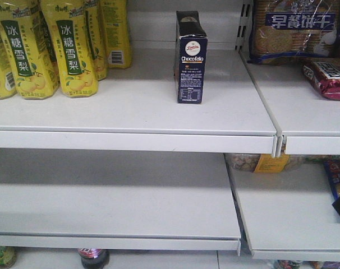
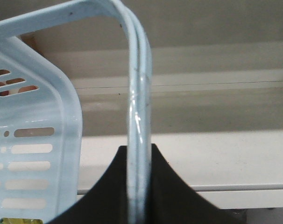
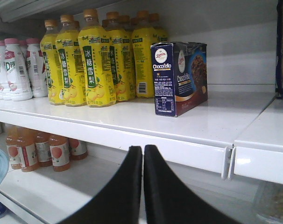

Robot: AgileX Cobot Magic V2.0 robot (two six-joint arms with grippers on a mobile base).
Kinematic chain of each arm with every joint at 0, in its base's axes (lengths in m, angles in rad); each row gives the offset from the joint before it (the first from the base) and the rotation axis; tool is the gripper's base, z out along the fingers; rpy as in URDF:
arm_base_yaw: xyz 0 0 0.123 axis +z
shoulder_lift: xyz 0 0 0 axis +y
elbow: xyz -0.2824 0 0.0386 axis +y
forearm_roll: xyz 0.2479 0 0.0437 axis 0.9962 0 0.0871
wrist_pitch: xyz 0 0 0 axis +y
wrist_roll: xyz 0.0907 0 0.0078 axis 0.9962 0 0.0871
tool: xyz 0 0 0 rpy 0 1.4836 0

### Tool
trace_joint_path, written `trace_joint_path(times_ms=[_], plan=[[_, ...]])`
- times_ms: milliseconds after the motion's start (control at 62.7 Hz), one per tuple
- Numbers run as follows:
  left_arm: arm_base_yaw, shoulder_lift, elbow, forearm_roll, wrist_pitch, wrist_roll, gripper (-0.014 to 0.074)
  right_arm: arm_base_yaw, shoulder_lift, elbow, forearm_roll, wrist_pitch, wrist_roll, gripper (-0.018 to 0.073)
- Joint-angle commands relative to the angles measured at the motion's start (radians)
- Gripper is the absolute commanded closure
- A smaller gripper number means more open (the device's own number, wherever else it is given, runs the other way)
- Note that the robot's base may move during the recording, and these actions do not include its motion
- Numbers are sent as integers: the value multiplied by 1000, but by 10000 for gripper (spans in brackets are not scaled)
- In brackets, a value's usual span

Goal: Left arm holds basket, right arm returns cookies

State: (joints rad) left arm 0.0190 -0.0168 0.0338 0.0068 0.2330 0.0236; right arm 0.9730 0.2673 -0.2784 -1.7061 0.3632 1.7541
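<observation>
I read "Chocofello" on navy box (image 1: 190, 59), front and side. Yellow bottles (image 1: 76, 45) carry "冰糖雪梨". Biscuit bag (image 1: 296, 28) reads "早餐饼干". White bottles (image 3: 15, 70): label unreadable.

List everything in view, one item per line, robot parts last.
Chocofello cookies box: one, dark navy, upright on the upper shelf, untouched.
Pear drink bottles: a cluster, yellow with orange caps, upper shelf left of the box.
White bottles: several, pink caps, far left of the same shelf.
Orange drink bottles: several, lower shelf at left.
Biscuit bag: one, clear with blue label, next shelf bay at right.
Maroon packet: one, in front of that bag.
Shelves: white metal.
Basket: one, light blue, hanging by its handle.
Left gripper: black, closed on the handle.
Right gripper: black fingers together, empty, below the shelf edge.
</observation>
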Motion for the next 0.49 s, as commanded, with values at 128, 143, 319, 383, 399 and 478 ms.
trace_joint_path(times_ms=[128, 143, 319, 383, 399, 478], plan=[[-1, -12, -18, 14, -105, 12, 603, 1, 13, -27, -76, 14, -4, 570], [-1, -12, -18, 14, -105, 12, 603, 1, 13, -27, -76, 14, -4, 570], [-1, -12, -18, 14, -105, 12, 603, 1, 13, -27, -76, 14, -4, 570], [-1, -12, -18, 14, -105, 12, 603, 1, 13, -27, -76, 14, -4, 570], [-1, -12, -18, 14, -105, 12, 603, 1, 12, -27, -76, 16, -4, 570], [-1, -12, -18, 14, -105, 12, 603, 1, 12, -28, -57, 26, -15, 570]])
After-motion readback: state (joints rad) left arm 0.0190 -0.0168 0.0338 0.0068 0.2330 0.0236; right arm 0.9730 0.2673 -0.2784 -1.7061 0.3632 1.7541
